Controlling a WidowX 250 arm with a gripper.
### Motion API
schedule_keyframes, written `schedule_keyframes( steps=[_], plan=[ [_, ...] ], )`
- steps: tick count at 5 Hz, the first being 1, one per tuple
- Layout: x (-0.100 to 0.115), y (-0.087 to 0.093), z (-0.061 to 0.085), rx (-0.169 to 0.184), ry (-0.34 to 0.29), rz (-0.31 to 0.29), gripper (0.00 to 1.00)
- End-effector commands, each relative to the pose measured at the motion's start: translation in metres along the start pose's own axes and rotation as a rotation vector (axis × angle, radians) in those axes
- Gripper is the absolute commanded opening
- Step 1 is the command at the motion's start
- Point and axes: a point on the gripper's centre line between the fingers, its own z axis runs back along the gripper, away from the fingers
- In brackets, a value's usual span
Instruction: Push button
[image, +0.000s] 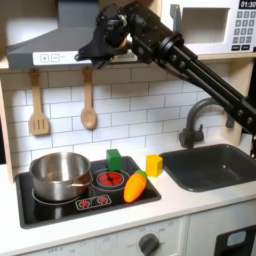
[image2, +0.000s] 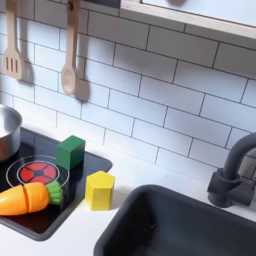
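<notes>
You're on the approach: black gripper (image: 93, 48), jaw state unreadable, sits upper left of the first exterior view at the grey range hood's (image: 45, 45) small front control buttons (image: 48, 58), so next nudge left onto one.

I am working in a toy play kitchen set up as a robot test scene. A white tiled wall (image: 130, 100) backs the counter (image: 190, 200) in both exterior views. A wooden spatula (image: 38, 105) and spoon (image: 88, 103) hang on it beneath a grey hood (image: 50, 45). The black hob (image: 85, 190) has a printed red burner (image: 108, 179) and carries a steel pot (image: 58, 175). Toys lie about it: a carrot (image2: 28, 198), a green block (image2: 70, 152) and a yellow block (image2: 99, 190). At the first exterior view's right sit a dark sink (image: 212, 166) with a tap (image: 200, 118), a microwave (image: 215, 25) above, and an oven knob (image: 150, 243) below.
</notes>
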Motion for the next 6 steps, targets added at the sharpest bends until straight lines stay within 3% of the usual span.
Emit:
schedule_keyframes(
  steps=[1,4,6],
  plan=[
    [0.003,0.004,-0.002,0.014,-0.006,-0.006,0.0],
    [0.007,0.001,-0.013,0.0,0.036,-0.041,0.0],
    [0.005,0.0,-0.016,0.021,0.046,-0.057,0.0]
  ],
)
